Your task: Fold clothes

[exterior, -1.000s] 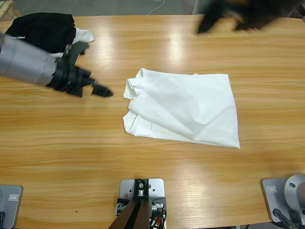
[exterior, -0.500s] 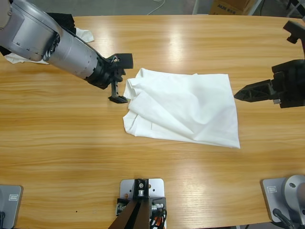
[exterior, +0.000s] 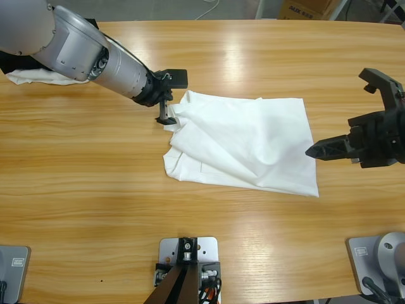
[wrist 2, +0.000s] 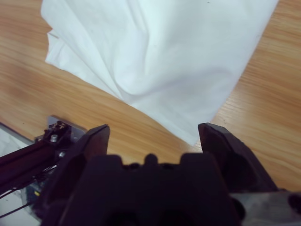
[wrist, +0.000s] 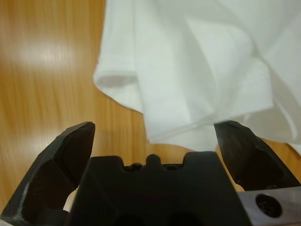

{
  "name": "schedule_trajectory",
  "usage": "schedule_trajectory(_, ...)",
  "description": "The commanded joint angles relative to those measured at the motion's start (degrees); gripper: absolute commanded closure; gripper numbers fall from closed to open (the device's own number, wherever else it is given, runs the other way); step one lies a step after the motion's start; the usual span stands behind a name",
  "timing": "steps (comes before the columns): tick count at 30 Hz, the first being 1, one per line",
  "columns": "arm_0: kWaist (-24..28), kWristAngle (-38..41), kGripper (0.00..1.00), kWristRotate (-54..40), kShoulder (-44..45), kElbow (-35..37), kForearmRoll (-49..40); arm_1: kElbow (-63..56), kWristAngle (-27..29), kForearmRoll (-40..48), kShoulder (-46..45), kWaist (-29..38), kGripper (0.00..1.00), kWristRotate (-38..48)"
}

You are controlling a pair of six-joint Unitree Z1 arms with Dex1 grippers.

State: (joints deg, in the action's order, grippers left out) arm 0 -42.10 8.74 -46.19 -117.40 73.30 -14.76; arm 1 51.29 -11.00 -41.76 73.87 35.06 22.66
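The long wooden table [exterior: 209, 209] carries the large white cotton T-shirt [exterior: 247, 142], lying crumpled and partly folded near the middle, in the same place and shape as half a second ago. The silver-grey left arm [exterior: 88, 54] has swung further in from the upper left; its left gripper [exterior: 166, 117], jaws spread wide and empty, now hangs at the shirt's upper left edge rather than just beside it. The right gripper [exterior: 316, 152], also wide open and holding nothing, has dropped lower along the shirt's right edge, just off the cloth. A white cloth [exterior: 35, 76] shows behind the left arm.
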Motion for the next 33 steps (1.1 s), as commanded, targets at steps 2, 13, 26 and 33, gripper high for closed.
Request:
schedule_trajectory(2, 0.0, -0.3, 0.386, 0.2, -4.2, 1.3, 2.0, -4.1, -3.4, 5.2, 4.2, -0.9, 0.254, -0.4)
schedule_trajectory(13, 1.1, -6.0, 0.25, 27.1, -7.7, 7.0, 4.7, -4.3, -3.9, 6.0, 3.8, -0.9, 0.264, -0.1)
schedule_trajectory(26, 2.2, -15.9, 0.276, 61.7, -9.8, 10.4, -5.8, -6.3, -4.1, 7.8, 4.6, -0.9, 0.266, 0.3)
schedule_trajectory(33, 3.1, -24.2, 0.275, 77.7, -6.3, 11.9, -18.8, -6.2, -4.4, 8.6, 3.7, -0.9, 0.263, 1.0)
